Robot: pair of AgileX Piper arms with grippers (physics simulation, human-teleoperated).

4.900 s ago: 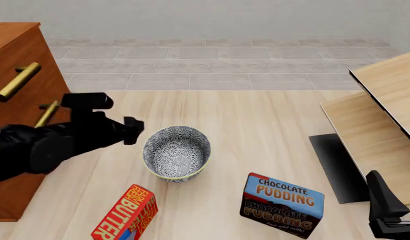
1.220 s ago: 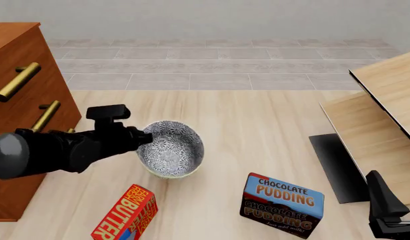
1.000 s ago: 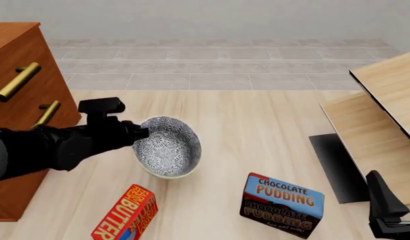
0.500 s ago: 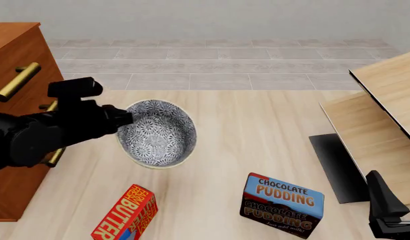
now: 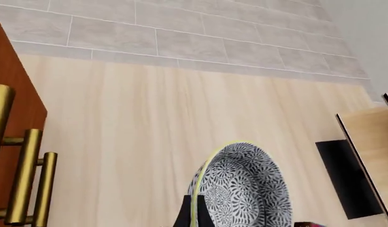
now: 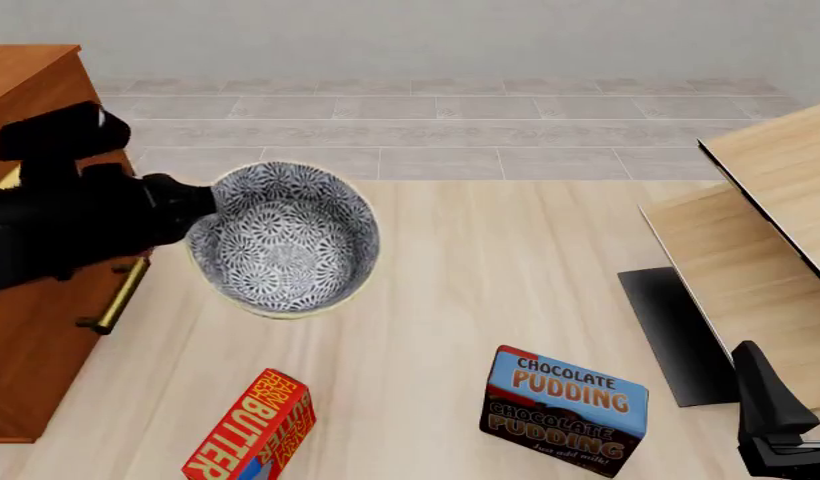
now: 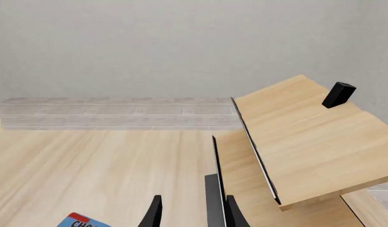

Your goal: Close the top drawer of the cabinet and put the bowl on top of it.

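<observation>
Bowl lifted beside the cabinet
Left gripper point(image 6: 203, 215) clamps the bowl point(image 6: 285, 238) rim, right of the cabinet point(image 6: 30, 330); right gripper point(image 7: 190, 213) narrowly parted

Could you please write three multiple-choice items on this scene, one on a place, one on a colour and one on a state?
1. Where is the bowl?
A. flat on the table beside the pudding box
B. held up beside the cabinet
C. on the pale wood furniture

2. What colour is the butter box?
A. red
B. green
C. white

3. What is the left hand doing?
A. hanging open, apart from everything
B. gripping a drawer handle
C. pinching the bowl's rim

Answers: 1 B, since the front view shows the bowl tilted and raised at the cabinet's side. 2 A, since the box is red with yellow lettering. 3 C, since the left wrist view shows dark fingers on either side of the yellowish rim.
</observation>
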